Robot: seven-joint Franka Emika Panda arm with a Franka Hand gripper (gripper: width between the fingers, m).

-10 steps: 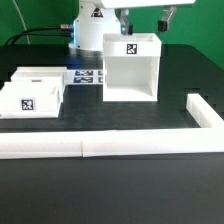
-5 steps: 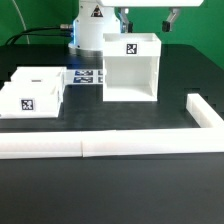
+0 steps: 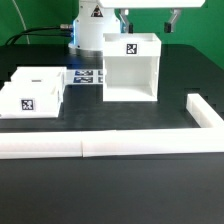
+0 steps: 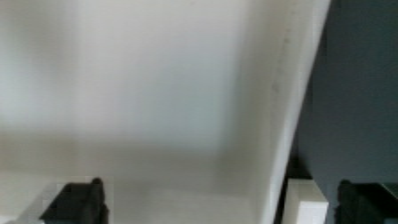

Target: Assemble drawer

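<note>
- The tool (image 3: 149, 17) hung at the frame's top, fingers apart, above the casing (image 3: 130, 75).
- To do well: descend straight, then close squarely on its wall.

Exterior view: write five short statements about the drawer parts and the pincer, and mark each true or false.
1. The casing stands upright, its open side toward the camera. True.
2. Both trays are slid into the casing. False: the front tray and the rear tray lie outside it, at the exterior view's left.
3. The pincer is open above the casing. True.
4. The pincer holds a tray. False: its jaws are spread wide and grip no tray.
5. The marker board lies between the trays and the casing. True.
</note>
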